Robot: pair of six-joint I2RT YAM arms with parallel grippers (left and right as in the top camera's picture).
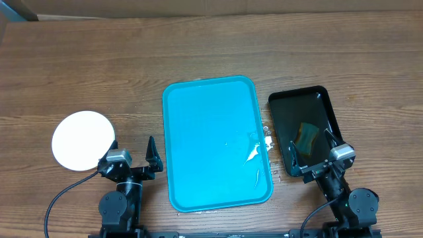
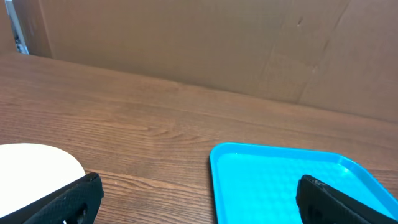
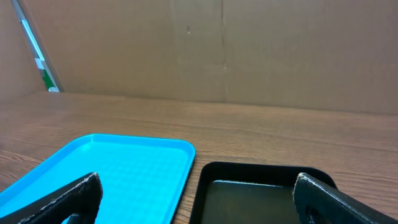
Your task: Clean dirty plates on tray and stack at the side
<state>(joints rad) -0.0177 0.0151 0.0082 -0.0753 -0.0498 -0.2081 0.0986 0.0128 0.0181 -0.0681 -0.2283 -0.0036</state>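
Note:
The turquoise tray lies mid-table with no plate on it. A round white plate lies on the table to its left; I cannot tell whether others are stacked beneath it. No yellow-green plate shows. My left gripper is open and empty, between the plate and the tray near the front edge. Its wrist view shows the plate's edge and the tray's corner between its open fingers. My right gripper is open and empty over the near end of the black tray; its open fingers frame parts of both trays.
A smaller black tray holding a sponge lies right of the turquoise tray; its rim shows in the right wrist view. Wet patches sit on the turquoise tray's right side. A cardboard wall stands behind the table.

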